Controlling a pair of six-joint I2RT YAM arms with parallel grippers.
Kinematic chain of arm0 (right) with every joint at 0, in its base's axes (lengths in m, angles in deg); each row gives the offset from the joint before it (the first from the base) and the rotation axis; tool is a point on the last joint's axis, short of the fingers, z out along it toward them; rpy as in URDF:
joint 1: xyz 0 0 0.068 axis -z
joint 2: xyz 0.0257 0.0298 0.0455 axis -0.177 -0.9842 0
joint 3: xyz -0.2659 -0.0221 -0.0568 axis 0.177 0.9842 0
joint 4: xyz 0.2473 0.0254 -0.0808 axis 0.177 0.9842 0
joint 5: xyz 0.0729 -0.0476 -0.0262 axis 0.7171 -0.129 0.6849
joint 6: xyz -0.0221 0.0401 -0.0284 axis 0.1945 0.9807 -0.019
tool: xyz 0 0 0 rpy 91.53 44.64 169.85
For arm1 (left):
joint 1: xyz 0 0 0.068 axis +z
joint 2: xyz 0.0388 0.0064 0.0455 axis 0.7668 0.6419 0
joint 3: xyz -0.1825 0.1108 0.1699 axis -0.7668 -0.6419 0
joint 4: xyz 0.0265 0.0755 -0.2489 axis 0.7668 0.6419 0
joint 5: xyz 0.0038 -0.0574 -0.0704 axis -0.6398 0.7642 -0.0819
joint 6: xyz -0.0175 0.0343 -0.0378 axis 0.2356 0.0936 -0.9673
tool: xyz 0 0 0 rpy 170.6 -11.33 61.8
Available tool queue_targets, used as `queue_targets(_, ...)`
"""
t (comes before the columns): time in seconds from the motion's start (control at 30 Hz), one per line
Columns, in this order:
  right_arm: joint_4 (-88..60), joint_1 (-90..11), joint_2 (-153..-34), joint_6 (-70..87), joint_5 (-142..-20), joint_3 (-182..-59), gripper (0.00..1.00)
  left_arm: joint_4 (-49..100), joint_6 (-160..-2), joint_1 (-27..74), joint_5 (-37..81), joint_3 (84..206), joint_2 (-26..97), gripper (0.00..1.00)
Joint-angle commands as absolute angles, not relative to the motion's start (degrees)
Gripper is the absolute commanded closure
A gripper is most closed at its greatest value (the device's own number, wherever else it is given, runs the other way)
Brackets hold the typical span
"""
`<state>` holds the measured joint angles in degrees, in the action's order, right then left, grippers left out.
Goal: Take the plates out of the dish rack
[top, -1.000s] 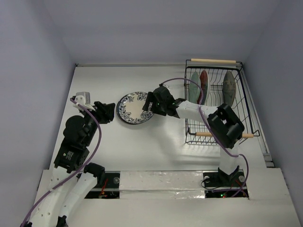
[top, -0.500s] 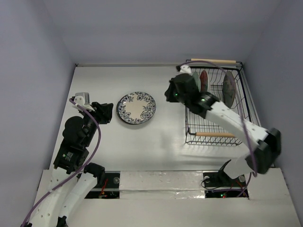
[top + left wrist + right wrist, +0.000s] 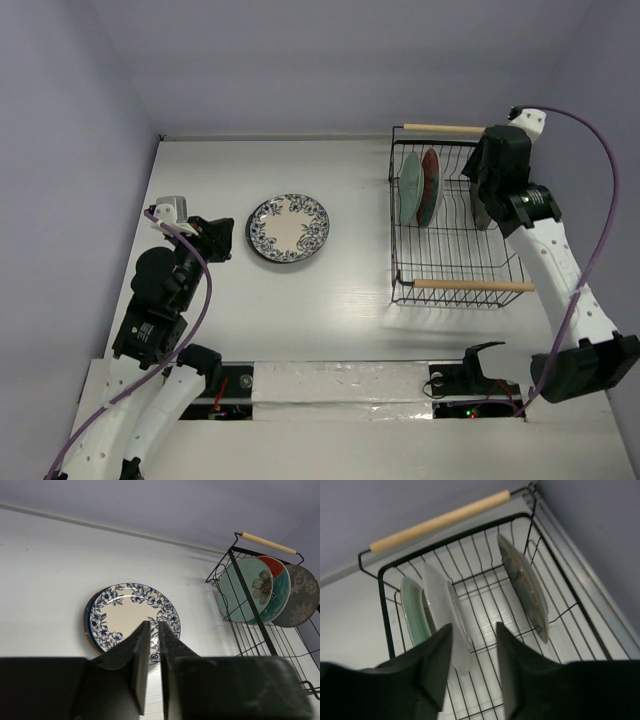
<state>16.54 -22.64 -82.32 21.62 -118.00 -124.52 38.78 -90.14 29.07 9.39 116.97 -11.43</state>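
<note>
The white plate with blue flowers (image 3: 288,228) lies flat on the table on top of a dark teal plate whose rim (image 3: 88,625) shows in the left wrist view. The black wire dish rack (image 3: 395,230) stands at the right. In it stand a pale mint plate (image 3: 408,190), a red plate (image 3: 431,180) and a dark grey plate (image 3: 482,214). My right gripper (image 3: 490,185) hangs open and empty over the rack (image 3: 387,605), its fingers above the gap between the red plate's pale back (image 3: 445,615) and the dark plate (image 3: 522,587). My left gripper (image 3: 215,240) is shut and empty, left of the flowered plate (image 3: 132,617).
The rack has two wooden rod handles, one far (image 3: 450,128) and one near (image 3: 470,286). Walls close the table on the left, back and right. The rack sits close to the right wall.
My right arm has swung away from the flowered plate, rightwards and back, and is now over the rack's far right side. The flowered plate stays on the table. The left arm has not moved.
</note>
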Motion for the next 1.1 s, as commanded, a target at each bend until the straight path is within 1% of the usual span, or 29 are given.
queue_targets(0.0,17.2,-22.6,-85.6,17.7,-113.4,-124.4,0.51,36.7,-90.2,29.2,10.1,116.7,-11.8,0.88)
queue_targets(0.03,16.3,-22.6,-86.2,17.7,-112.0,-124.3,0.42,36.8,-90.2,29.2,10.1,116.7,-11.8,0.86)
queue_targets(0.13,13.6,-22.6,-88.0,17.2,-109.3,-124.6,0.32,37.1,-90.2,29.2,10.4,116.7,-11.8,0.75)
queue_targets(0.2,14.0,-22.6,-91.4,16.8,-108.5,-126.5,0.31,36.9,-90.1,29.2,10.4,116.6,-11.8,0.68)
queue_targets(0.37,13.3,-22.6,-98.9,16.4,-108.0,-129.2,0.4,36.9,-90.1,29.2,10.6,116.8,-11.7,0.64)
queue_targets(0.5,13.1,-22.6,-102.4,16.4,-108.0,-131.4,0.41,36.9,-90.0,29.2,10.5,116.8,-11.7,0.62)
queue_targets(0.6,14.2,-22.6,-105.6,15.7,-110.8,-133.1,0.46,37.1,-90.0,29.2,10.4,116.8,-11.7,0.62)
queue_targets(0.63,14.5,-22.6,-106.8,15.4,-112.7,-134.2,0.51,37.1,-90.0,29.2,10.2,116.9,-11.8,0.62)
queue_targets(0.67,15.3,-22.6,-107.4,15.4,-114.0,-134.6,0.54,37.2,-90.0,29.2,10.2,116.9,-11.8,0.61)
queue_targets(0.8,15.6,-22.6,-107.9,14.1,-117.8,-135.2,0.63,37.2,-90.1,29.2,10.1,117.0,-11.9,0.61)
queue_targets(0.9,16.8,-22.6,-108.7,12.8,-119.4,-135.9,0.66,37.2,-90.2,29.2,10.1,117.0,-11.9,0.61)
queue_targets(0.93,17.3,-22.6,-109.0,12.6,-120.1,-136.3,0.72,37.1,-90.2,29.2,10.1,117.0,-12.0,0.61)
queue_targets(0.97,18.3,-22.6,-109.3,12.4,-120.3,-136.6,0.75,37.2,-90.2,29.2,10.2,117.0,-12.1,0.61)
queue_targets(1.07,19.0,-22.6,-110.1,11.3,-121.1,-136.9,0.8,37.3,-90.2,29.2,10.2,117.0,-12.4,0.61)
